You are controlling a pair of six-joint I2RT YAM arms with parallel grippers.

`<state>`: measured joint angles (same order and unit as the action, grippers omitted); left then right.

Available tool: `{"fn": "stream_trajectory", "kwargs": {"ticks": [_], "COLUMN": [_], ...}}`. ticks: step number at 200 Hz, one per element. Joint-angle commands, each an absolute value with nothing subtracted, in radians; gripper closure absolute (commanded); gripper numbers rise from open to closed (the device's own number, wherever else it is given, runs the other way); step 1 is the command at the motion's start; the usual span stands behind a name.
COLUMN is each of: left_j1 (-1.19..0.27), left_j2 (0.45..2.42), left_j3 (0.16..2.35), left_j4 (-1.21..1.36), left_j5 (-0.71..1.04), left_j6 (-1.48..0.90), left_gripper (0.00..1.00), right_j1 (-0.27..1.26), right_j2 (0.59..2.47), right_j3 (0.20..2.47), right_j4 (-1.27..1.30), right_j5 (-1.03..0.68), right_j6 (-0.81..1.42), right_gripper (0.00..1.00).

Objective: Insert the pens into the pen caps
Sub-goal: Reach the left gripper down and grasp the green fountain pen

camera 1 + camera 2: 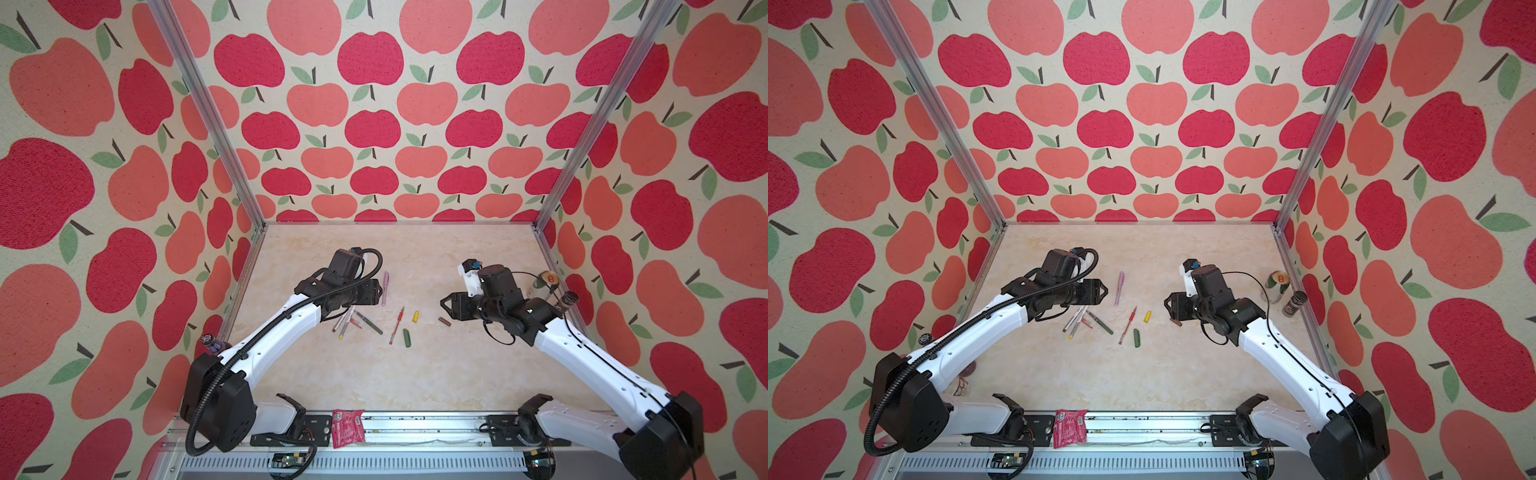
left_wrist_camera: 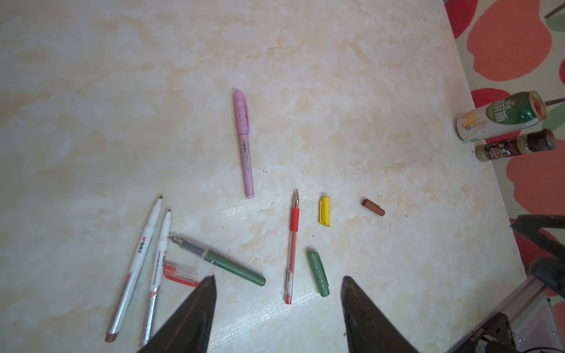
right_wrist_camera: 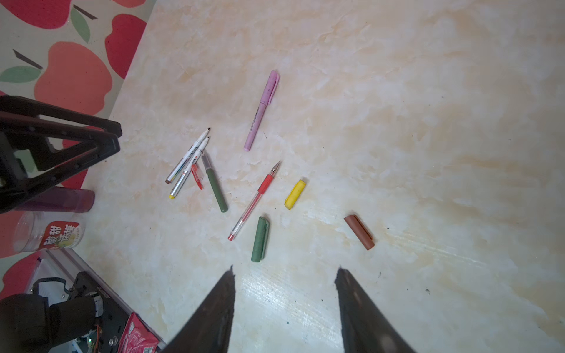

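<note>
On the marble table, a lilac-pink pen (image 1: 385,288) (image 2: 243,143) lies with its lilac cap on. Two white pens (image 2: 134,266), a dark green pen (image 2: 226,264) and a clear red cap (image 2: 180,273) lie bunched together under my left arm. To their right lie a red pen (image 1: 397,326) (image 3: 255,200), a green cap (image 1: 407,338) (image 3: 260,240), a yellow cap (image 1: 415,316) (image 3: 295,194) and a brown cap (image 1: 444,321) (image 3: 359,232). My left gripper (image 1: 380,291) (image 2: 278,278) hovers open and empty beside the lilac pen. My right gripper (image 1: 444,305) (image 3: 284,269) hangs open and empty near the brown cap.
A drink can (image 1: 544,282) and a spice jar (image 1: 567,300) stand by the right wall. A red packet (image 1: 348,428) lies on the front rail. A small bottle (image 1: 212,345) and a plastic jar (image 3: 49,238) stand at the left edge.
</note>
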<state>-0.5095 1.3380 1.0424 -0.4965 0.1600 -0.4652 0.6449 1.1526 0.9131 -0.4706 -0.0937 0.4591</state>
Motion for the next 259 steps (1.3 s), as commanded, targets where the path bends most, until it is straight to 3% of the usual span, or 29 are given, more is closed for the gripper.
{"fn": "stream_trajectory", "kwargs": {"ticks": [1,45,125,193,259], "left_j1": [-0.489,-0.509,-0.579,-0.613,-0.614], "left_j2": [1.33,1.409,1.7,1.891,1.96], "left_j3": [0.967,0.92,1.212,1.391,1.386], "left_j4": [-0.514,-0.501,-0.865,-0.994,-0.992], "left_j5": [0.116,0.141,0.071,0.0,-0.009], "left_j6": [-0.688,-0.955,-1.22,-1.291,-1.338], "left_gripper": [0.36,0.43,0.46,0.53,0.54], "right_j1": [0.685,0.746,0.75,0.735,0.694], "right_j2": [1.192,1.259,1.234,1.185,1.134], "right_j3": [0.925,0.946,0.927,0.897,0.862], "right_j4": [-0.474,-0.451,-0.407,-0.378,-0.358], "right_j5": [-0.049,-0.025,-0.007,0.004,-0.019], "right_j6": [0.445,0.448,0.425,0.386,0.379], "right_gripper": [0.44,0.43,0.42,0.41,0.41]}}
